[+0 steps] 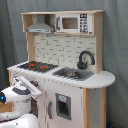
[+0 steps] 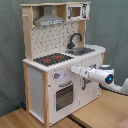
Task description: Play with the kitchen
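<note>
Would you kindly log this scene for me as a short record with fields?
Main object: tall white and light-wood toy kitchen
Worktop: black-red hob; black faucet over the sink
Upper shelf: grey hood, small microwave
Front: oven door
Arm: white robot arm, its hand at the kitchen's front by the knobs
Contact: cannot tell

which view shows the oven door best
The second exterior view: the oven door faces the camera, with its dark window and handle unobstructed below the knobs. In the first exterior view the robot arm stands in front of that part of the kitchen, so only a dark sliver of the oven shows.
</note>
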Controlling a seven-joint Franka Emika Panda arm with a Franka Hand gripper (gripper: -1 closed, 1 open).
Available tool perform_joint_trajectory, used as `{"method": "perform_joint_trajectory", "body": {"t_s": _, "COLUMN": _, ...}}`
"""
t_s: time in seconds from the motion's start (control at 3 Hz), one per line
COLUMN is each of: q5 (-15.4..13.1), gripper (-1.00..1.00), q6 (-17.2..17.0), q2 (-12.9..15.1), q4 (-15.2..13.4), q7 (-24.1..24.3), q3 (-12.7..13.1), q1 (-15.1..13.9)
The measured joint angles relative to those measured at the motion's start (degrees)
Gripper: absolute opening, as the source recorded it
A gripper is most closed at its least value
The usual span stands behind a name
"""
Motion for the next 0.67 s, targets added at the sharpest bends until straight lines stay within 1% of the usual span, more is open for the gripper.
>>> {"method": "perform_joint_trajectory", "body": {"t_s": 0.67, "q5": 0.0, "gripper": -1.0, "q6": -0.7, "q2": 0.0, "q4": 0.0, "q7": -12.7, "q3": 0.0, "q1": 0.2}}
